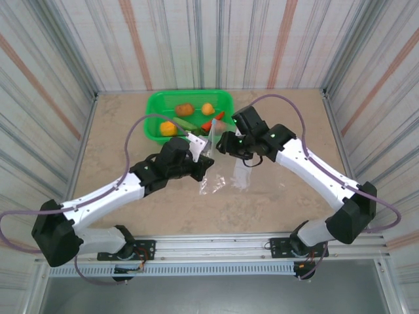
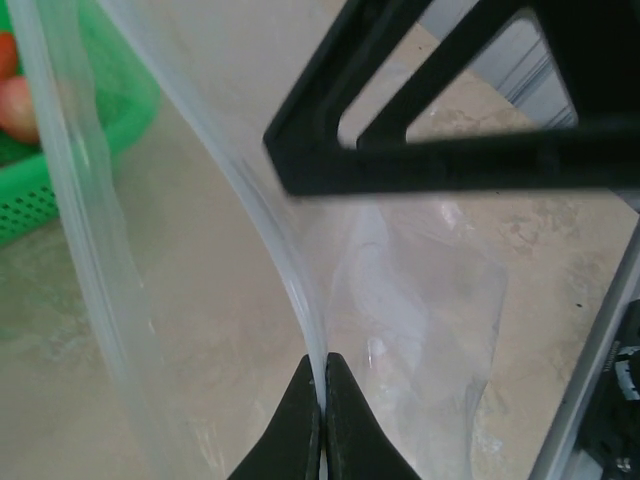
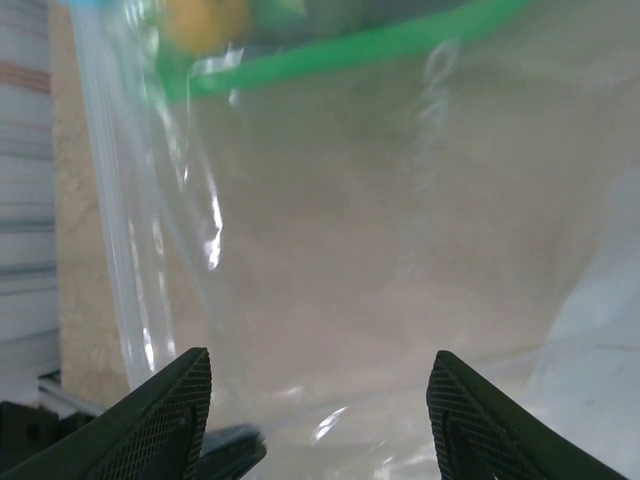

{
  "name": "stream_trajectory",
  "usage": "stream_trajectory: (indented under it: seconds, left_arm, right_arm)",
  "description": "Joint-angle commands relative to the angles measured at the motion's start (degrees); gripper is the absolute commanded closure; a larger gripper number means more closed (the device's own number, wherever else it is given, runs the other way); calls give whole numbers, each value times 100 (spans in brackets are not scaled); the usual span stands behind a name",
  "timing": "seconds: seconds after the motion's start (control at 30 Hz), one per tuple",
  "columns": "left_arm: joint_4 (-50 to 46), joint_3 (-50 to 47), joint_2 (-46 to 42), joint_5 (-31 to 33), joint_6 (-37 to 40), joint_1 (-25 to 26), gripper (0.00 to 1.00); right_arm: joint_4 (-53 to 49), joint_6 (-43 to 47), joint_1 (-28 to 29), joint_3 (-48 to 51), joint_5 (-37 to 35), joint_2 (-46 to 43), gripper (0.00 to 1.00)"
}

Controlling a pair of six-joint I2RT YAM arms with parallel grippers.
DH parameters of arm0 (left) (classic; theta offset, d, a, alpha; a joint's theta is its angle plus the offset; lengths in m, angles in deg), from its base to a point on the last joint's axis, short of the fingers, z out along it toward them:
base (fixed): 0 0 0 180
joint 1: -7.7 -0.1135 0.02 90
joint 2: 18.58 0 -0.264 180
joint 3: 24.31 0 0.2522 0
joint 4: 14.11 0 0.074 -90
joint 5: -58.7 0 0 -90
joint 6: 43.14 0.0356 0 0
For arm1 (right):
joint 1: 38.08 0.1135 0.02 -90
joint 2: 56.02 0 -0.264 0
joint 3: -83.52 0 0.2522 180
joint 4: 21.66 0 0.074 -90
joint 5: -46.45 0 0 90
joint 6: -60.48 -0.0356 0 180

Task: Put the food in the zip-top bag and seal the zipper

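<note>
Left wrist view: left gripper [image 2: 321, 385] clamps the zip-top bag [image 2: 425, 300] rim; right gripper [image 3: 318, 368], jaws parted, faces it from the right.

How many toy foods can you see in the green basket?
5: pepper, potato, orange, cucumber, chili, all in the basket; more may hide behind the bag.

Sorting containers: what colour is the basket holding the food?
The basket is green; the top external view shows it best.
</note>
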Motion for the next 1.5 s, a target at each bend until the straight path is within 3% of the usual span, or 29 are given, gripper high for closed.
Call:
stream_trajectory:
  seconds: [0.0,0.57,0.87,1.07,1.2,1.27,1.37,1.47]
  left_arm:
    - [-259,119,-235,323,534,16,100]
    - [18,-173,-611,184,702,17,100]
    - [44,-224,-699,228,814,128,100]
    - [-160,-125,-662,519,875,374,99]
    - [-279,-122,-759,668,762,385,86]
    - [-450,-99,-832,790,633,375,67]
    - [-887,-2,-971,803,457,349,50]
    - [-1279,55,-1215,556,187,203,45]
  right_arm:
    - [-226,-317,181,-363,145,195,39]
    - [-171,-294,797,-642,-385,524,39]
    - [-146,-198,820,-477,-992,513,67]
    - [107,55,814,-312,-993,316,88]
    - [296,133,753,-95,-989,148,100]
    - [342,149,671,-3,-920,74,100]
    - [403,204,551,123,-805,-70,100]
    - [431,281,477,221,-752,-206,100]
